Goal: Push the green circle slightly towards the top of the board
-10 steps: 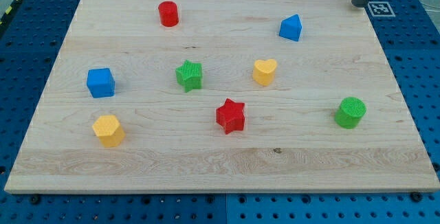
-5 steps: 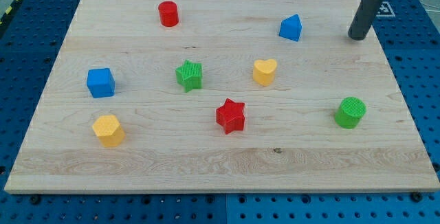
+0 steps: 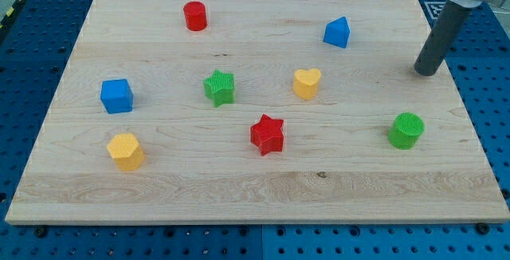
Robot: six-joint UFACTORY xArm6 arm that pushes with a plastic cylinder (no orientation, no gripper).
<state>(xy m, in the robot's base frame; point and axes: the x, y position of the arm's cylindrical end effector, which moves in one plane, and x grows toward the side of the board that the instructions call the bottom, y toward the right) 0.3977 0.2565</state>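
The green circle (image 3: 406, 130) stands near the right edge of the wooden board (image 3: 255, 192), in its lower half. My tip (image 3: 425, 72) rests on the board above the green circle and slightly to its right, about a block's width and a half away, not touching it. The dark rod rises from the tip to the view's top right corner.
Other blocks on the board: a red cylinder (image 3: 194, 16), a blue triangle, a yellow heart (image 3: 307, 83), a green star (image 3: 219, 87), a blue cube (image 3: 117, 96), a red star (image 3: 268, 135), a yellow hexagon (image 3: 126, 151). The board's right edge lies close to the tip.
My tip has moved from the board's top right corner down towards the view's bottom, closer to the green circle. No block has moved.
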